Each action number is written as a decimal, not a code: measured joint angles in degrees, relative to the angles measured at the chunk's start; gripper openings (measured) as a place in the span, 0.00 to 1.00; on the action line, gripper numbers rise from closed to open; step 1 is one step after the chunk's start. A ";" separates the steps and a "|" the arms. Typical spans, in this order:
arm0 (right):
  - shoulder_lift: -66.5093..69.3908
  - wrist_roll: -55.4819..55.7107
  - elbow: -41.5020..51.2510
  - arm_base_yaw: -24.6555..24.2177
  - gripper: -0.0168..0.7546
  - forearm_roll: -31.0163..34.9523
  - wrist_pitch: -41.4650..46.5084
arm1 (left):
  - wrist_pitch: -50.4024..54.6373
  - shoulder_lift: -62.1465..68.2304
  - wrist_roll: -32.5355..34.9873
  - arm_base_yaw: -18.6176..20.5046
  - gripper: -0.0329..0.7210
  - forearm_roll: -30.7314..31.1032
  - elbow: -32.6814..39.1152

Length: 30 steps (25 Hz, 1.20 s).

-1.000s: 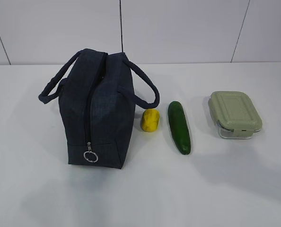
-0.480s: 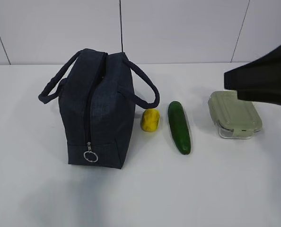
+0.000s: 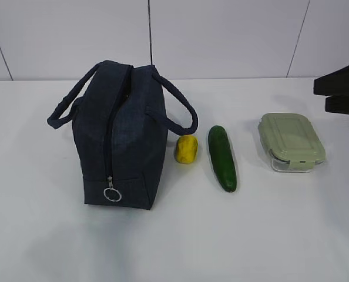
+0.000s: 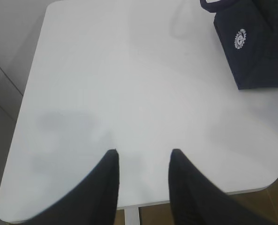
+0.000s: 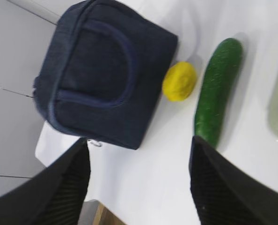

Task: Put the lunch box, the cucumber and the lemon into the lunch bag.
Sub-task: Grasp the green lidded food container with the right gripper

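The dark navy lunch bag (image 3: 118, 135) stands upright at the left, its zipper open with the ring pull (image 3: 112, 194) low on the near end. To its right lie the yellow lemon (image 3: 186, 149), the dark green cucumber (image 3: 222, 157) and the lunch box (image 3: 291, 141) with its sage-green lid. My right gripper (image 3: 321, 95) hangs open at the right edge, above and beyond the lunch box, holding nothing. Its wrist view shows the bag (image 5: 106, 75), lemon (image 5: 179, 81) and cucumber (image 5: 217, 89) beyond the gripper (image 5: 140, 140). My left gripper (image 4: 143, 152) is open and empty over bare table.
The white table (image 3: 233, 235) meets a pale wall behind. The left wrist view shows the table's left edge and front corner (image 4: 8, 206), floor below, and a corner of the bag (image 4: 256, 42) with a round white logo.
The right gripper swung in from the right to above the lunch box, then drew back toward the right edge. The bag, lemon, cucumber and lunch box have not moved.
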 joint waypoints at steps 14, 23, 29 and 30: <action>22.28 -0.46 -16.78 -2.97 0.66 -9.08 0.00 | 0.00 0.00 0.00 0.00 0.36 0.11 0.00; 26.01 0.11 -24.74 -6.77 0.77 -12.82 0.04 | 0.00 0.00 0.00 0.00 0.36 0.11 0.00; 30.43 0.95 -27.64 -6.77 0.82 -13.03 0.14 | 0.00 0.00 0.00 0.00 0.36 0.11 0.00; 31.46 0.95 -27.85 -6.77 0.82 -12.91 0.14 | 0.00 0.00 0.00 0.00 0.36 0.11 0.00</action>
